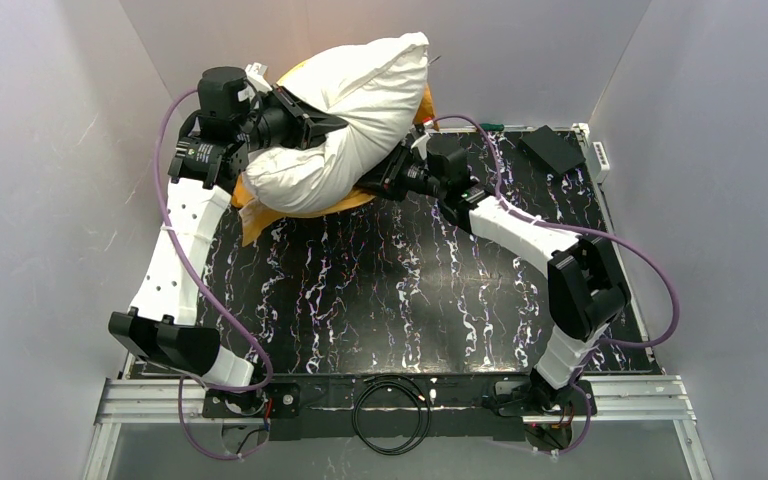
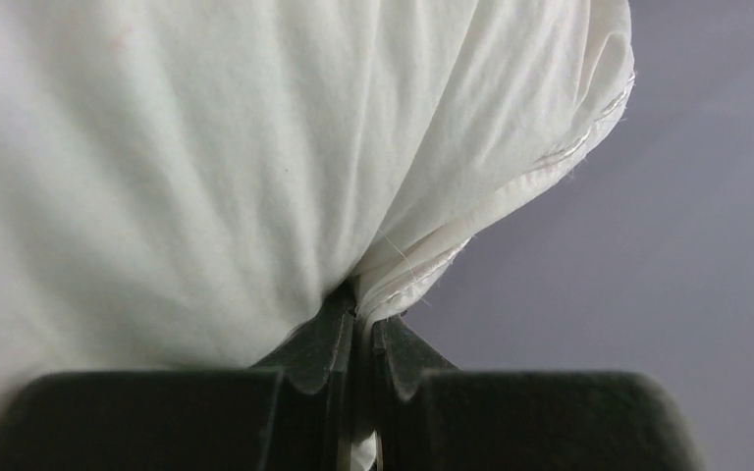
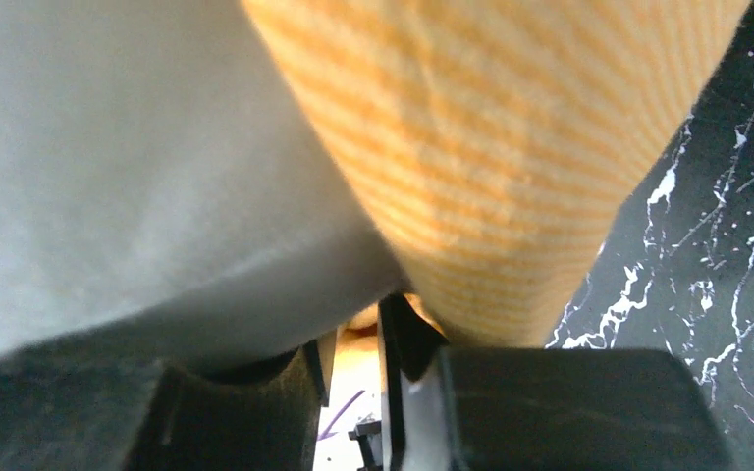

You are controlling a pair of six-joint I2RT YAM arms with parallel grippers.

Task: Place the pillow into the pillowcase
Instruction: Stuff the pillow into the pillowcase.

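At the far end of the black, white-veined marble-pattern bench, the large plump off-white fabric pillow sits raised and bent, its upper corner tipped toward the back wall and its lower bulge resting over the bright orange fabric pillowcase. The pillowcase lies crumpled underneath, with orange edges showing at the pillow's left, top and right sides. The pillow is outside the case. The left end effector is clenched on a gathered fold at the seamed edge of the pillow, the white cloth fanning up from between its dark fingers. The right end effector reaches in low from the right, beneath the pillow, with ribbed orange cloth draped against its right finger and the pale pillow on the other side. Its jaws stand slightly apart, and I cannot tell whether they pinch the orange fabric.
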